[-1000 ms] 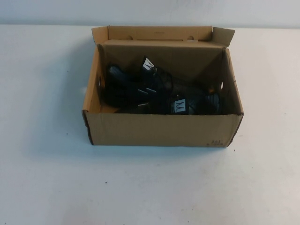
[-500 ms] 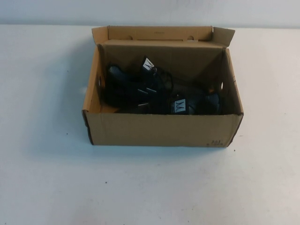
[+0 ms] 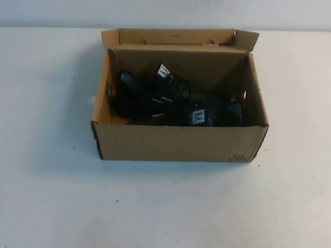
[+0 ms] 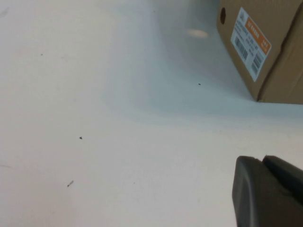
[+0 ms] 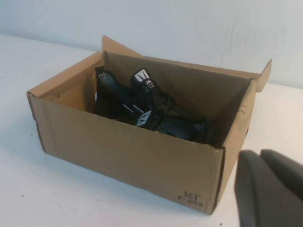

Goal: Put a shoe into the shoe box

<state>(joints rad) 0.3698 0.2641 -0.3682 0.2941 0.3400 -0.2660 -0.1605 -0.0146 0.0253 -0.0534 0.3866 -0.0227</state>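
Note:
The brown cardboard shoe box [image 3: 178, 142] stands open on the white table, its lid flap folded back. A black knit shoe [image 3: 147, 95] lies inside at the left, its white-logo tongue tab up. A second black shoe [image 3: 217, 114] lies beside it toward the right wall. Both shoes [image 5: 147, 106] also show in the right wrist view, inside the box [image 5: 123, 151]. My right gripper [image 5: 260, 153] is shut and empty, off the box's printed corner. My left gripper [image 4: 262, 158] is shut and empty, low over the table, apart from the box's labelled end [image 4: 251, 40]. Neither arm shows in the high view.
White tabletop [image 3: 165, 206] lies all round the box, with a pale wall behind it. An orange and white barcode label [image 4: 250, 37] and a small round hole [image 4: 222, 15] mark the box's left end.

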